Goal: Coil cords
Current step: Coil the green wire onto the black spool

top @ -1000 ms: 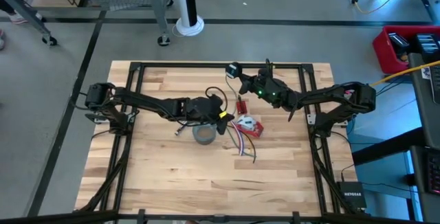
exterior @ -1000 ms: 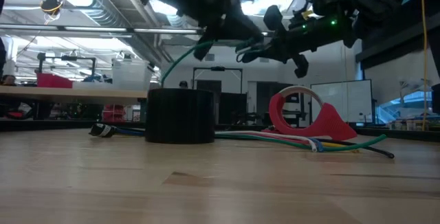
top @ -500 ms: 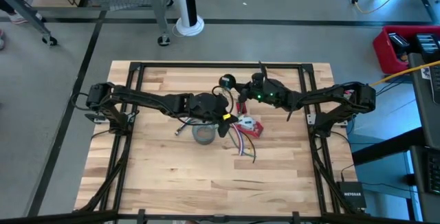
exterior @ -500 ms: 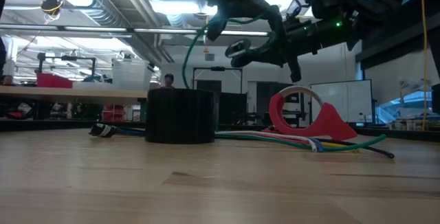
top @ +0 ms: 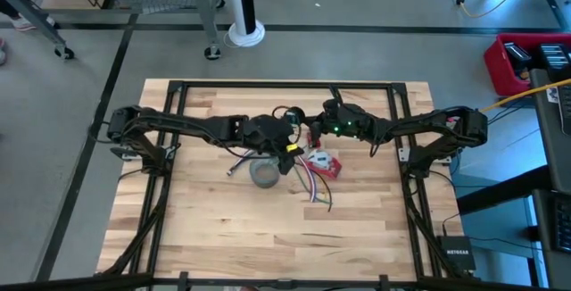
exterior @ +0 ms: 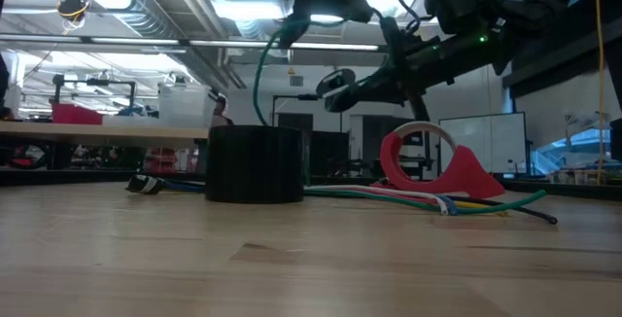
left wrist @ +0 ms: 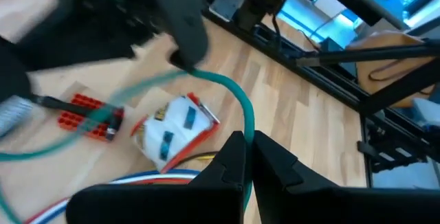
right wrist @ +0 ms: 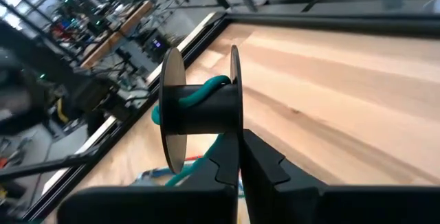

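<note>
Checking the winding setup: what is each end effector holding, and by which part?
Left end effector: the green cord, mid-length. Right end effector: the spool, by one flange edge.

Grey tape roll (top: 264, 174) beside red tape dispenser (top: 322, 163).

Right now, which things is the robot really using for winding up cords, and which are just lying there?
In the job: green cord, pinched in the left gripper; spool it winds on, held by the right gripper.
Just lying about: grey tape roll; red tape dispenser; red block; loose cords.
</note>
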